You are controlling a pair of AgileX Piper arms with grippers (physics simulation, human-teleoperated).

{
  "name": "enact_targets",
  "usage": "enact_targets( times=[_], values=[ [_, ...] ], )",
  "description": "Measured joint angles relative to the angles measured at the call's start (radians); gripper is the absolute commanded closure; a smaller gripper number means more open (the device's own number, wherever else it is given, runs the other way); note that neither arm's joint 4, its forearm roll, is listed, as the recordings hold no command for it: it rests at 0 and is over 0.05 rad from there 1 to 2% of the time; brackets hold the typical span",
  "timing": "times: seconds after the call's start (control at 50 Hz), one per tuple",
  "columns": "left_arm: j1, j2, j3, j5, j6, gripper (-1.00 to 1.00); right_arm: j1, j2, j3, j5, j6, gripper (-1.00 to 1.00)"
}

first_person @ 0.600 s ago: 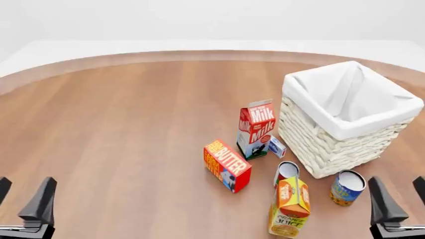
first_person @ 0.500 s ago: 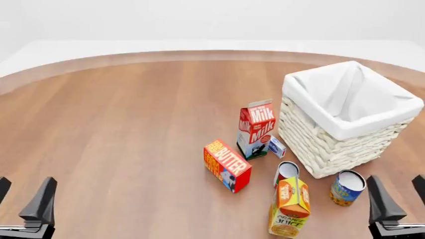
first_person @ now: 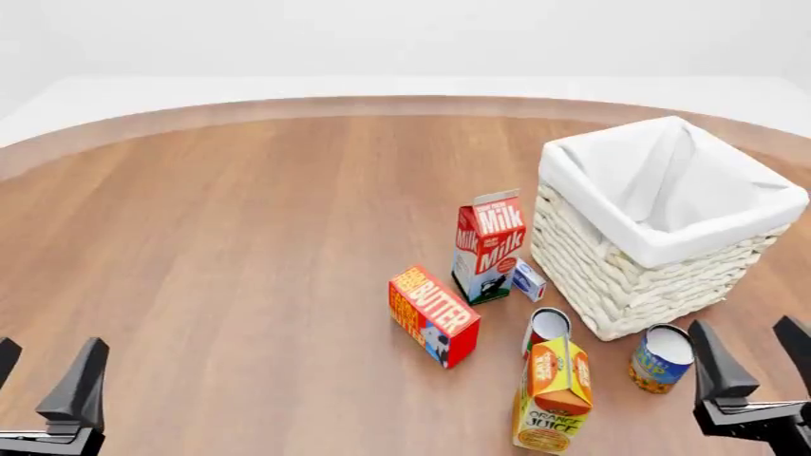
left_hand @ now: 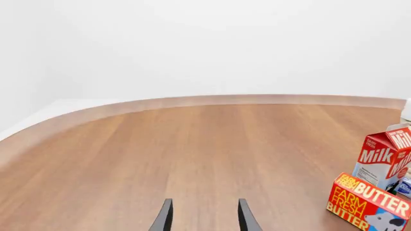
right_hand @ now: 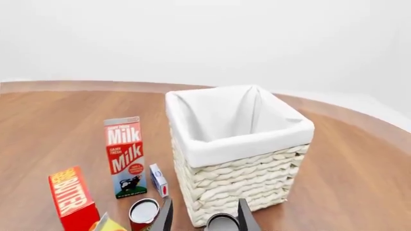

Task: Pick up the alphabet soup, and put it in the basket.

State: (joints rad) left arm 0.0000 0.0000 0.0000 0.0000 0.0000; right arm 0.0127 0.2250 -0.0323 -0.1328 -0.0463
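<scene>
Presently the soup can (first_person: 663,357) is seen upright on the table (first_person: 254,247), just beside the basket (first_person: 659,223) at its near corner, untouched. The right gripper (first_person: 750,359) is held with fingers spread wide, empty, just right of the can. The left gripper (first_person: 45,372) is also held wide and empty, well apart at the near left. A juice carton (first_person: 554,395) stands left of the can.

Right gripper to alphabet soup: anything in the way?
Nothing visible. The alphabet soup stands just left of the right gripper, whose fingers are open, with bare table between. The orange juice carton is on the can's far side; the basket is behind it.
</scene>
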Motion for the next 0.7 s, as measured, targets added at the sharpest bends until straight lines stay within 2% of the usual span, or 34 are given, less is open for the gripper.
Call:
enact_targets(
  times=[0.4, 0.7],
  values=[
    [0.000, 0.000, 0.000, 0.000, 0.000, -1.00, -0.025, 0.098, -0.021, 0.014, -0.020, -1.00],
    [0.000, 0.000, 0.000, 0.000, 0.000, -1.00, -0.044, 0.185, 0.015, -0.046, -0.018, -1.00]
  ],
)
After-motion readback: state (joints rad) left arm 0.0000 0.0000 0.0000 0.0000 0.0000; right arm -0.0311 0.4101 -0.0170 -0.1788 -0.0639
